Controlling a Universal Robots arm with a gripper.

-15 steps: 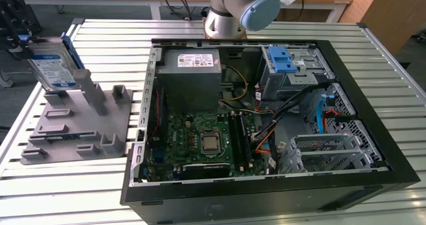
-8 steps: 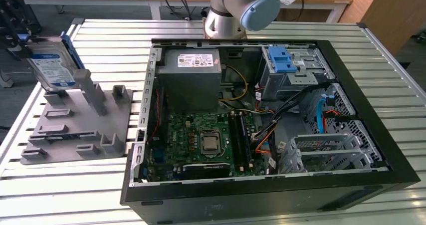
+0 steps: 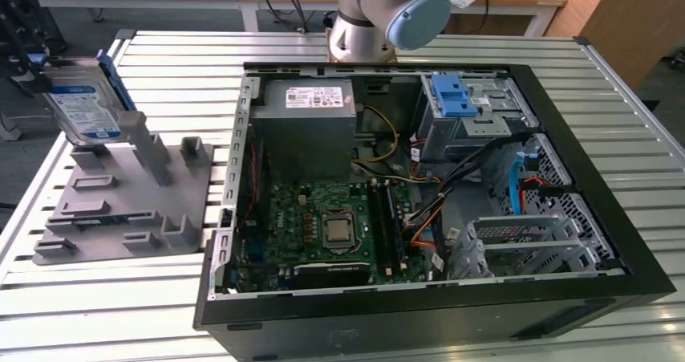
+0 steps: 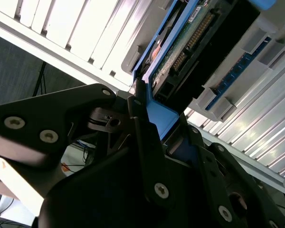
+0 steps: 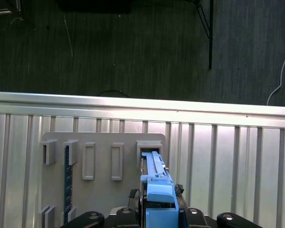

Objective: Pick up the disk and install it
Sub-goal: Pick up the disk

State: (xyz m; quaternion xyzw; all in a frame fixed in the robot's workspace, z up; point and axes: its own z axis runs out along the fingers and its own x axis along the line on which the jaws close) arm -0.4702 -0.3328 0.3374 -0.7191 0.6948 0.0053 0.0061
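Observation:
The disk (image 3: 83,105), silver with a white-and-blue label and blue rails, stands upright on the grey fixture (image 3: 118,209) at the exterior view's left. Its lower end is at a slot of that fixture (image 5: 102,142). My gripper (image 3: 32,65) is at the disk's upper end, shut on it. In the second wrist view the black fingers (image 4: 142,123) flank the blue end of the disk (image 4: 159,116), whose green board and connector show beyond. The first wrist view looks down along the disk (image 5: 157,190) from my gripper (image 5: 159,211).
An open black computer case (image 3: 599,217) lies on the slatted metal table (image 3: 172,65). It holds a grey power-supply box (image 3: 305,121), a motherboard (image 3: 332,225), a metal drive cage with a blue latch (image 3: 455,97) and a silver bay (image 3: 524,242). The arm's base (image 3: 374,17) stands behind it.

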